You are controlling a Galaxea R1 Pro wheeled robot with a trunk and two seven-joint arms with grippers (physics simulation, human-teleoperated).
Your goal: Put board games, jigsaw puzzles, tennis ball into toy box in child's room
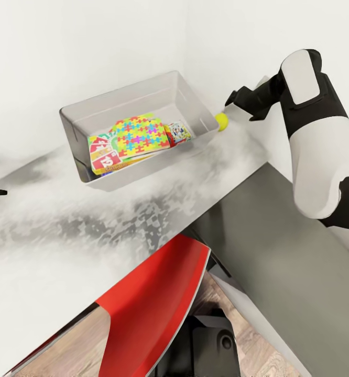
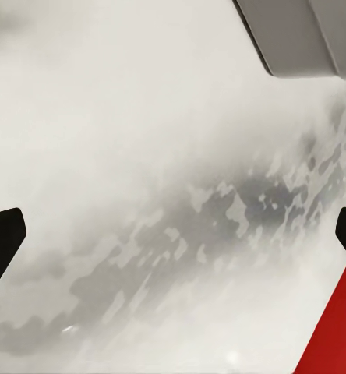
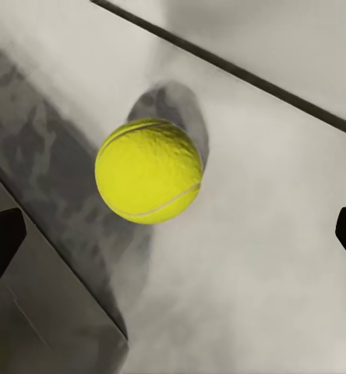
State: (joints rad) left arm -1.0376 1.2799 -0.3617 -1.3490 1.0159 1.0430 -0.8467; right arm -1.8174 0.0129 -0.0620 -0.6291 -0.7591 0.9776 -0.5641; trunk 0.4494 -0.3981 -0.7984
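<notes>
Table [image 1: 48,262]: light-grey top, toy box standing toward 12 o'clock.
Chair [image 1: 153,298]: red, tucked at 6 o'clock, clear of the reach.
Toy box [image 1: 138,94]: holding a jigsaw puzzle [image 1: 138,137] and board games [image 1: 104,157]; exact count unclear.
Right gripper [image 3: 173,234]: fingers spread, poised over the ball, not touching.
Left gripper [image 2: 173,234]: fingers apart, idle above bare tabletop.
Tennis ball [image 1: 221,121]: outside, just beside the box's 3 o'clock corner; probably the last item left.
</notes>
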